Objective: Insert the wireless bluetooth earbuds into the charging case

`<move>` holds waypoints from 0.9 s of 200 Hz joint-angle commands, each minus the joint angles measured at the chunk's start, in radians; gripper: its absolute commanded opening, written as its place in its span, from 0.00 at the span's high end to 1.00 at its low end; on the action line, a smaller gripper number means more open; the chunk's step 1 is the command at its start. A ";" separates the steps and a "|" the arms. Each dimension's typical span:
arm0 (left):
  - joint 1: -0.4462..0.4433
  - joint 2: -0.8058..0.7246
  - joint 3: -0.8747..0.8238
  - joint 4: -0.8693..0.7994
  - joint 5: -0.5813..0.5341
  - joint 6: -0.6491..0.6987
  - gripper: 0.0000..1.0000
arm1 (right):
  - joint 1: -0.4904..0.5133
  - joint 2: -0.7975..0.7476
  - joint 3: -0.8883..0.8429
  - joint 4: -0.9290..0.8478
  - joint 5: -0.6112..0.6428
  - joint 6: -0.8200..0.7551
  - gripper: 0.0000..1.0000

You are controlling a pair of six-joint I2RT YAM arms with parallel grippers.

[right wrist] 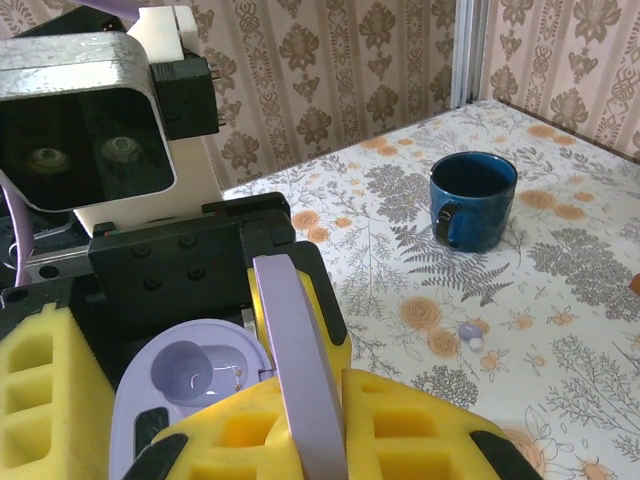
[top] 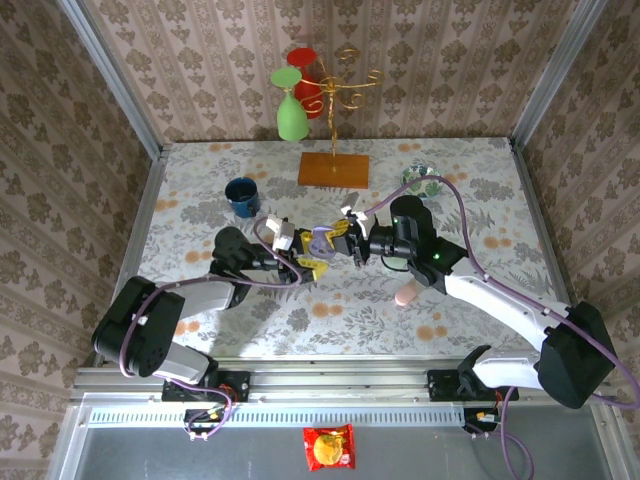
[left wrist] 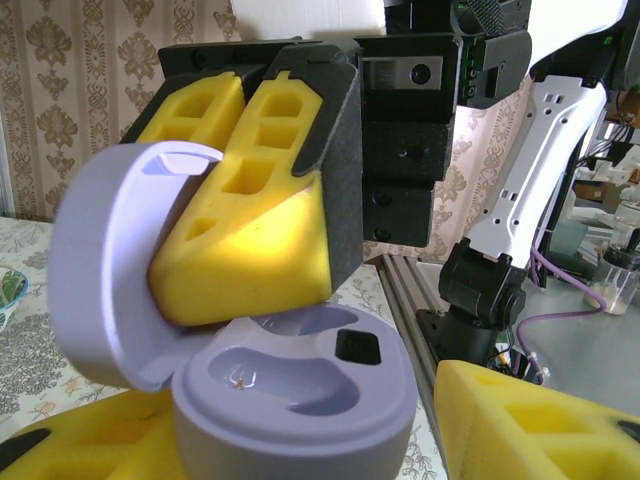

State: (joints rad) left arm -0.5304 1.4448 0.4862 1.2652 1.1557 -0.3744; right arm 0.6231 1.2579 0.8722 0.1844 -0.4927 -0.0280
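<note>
A lilac charging case (left wrist: 300, 400) stands open between the yellow foam fingers (left wrist: 530, 420) of my left gripper (left wrist: 300, 425), which is closing on its base. Both wells look bare apart from a small black insert (left wrist: 358, 346). The case's lid (right wrist: 300, 380) is tipped back and pinched edge-on by my right gripper (right wrist: 312, 435), which is shut on it. From above, the left gripper (top: 298, 256) and the right gripper (top: 342, 242) meet at the case (top: 320, 240) mid-table. One tiny lilac earbud (right wrist: 468, 333) with a whitish tip lies on the tablecloth near the mug.
A dark blue mug (right wrist: 473, 198) (top: 241, 195) stands at the left back. A gold wire stand on a wooden base (top: 333, 168) carries a green glass (top: 290, 118) and a red one. A pink egg-shaped case (top: 404, 294) lies beside the right arm.
</note>
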 commanded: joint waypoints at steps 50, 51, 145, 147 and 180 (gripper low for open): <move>-0.005 0.017 0.027 0.028 0.016 -0.017 0.49 | 0.007 0.012 0.009 0.012 -0.003 -0.029 1.00; -0.005 0.017 0.026 0.029 0.016 -0.017 0.49 | 0.007 0.012 0.010 0.012 -0.003 -0.029 1.00; -0.003 0.012 0.017 0.028 0.016 0.012 0.60 | 0.009 0.012 0.017 -0.006 0.002 -0.015 0.98; -0.003 0.013 0.017 0.028 0.016 0.013 0.60 | 0.009 0.011 0.018 -0.007 0.001 -0.015 0.97; 0.001 0.014 0.011 0.028 0.011 0.023 0.59 | 0.007 0.001 0.023 -0.013 0.027 0.025 0.62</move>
State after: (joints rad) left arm -0.5304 1.4590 0.4877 1.2636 1.1568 -0.3737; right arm 0.6273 1.2652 0.8722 0.1837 -0.4923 -0.0261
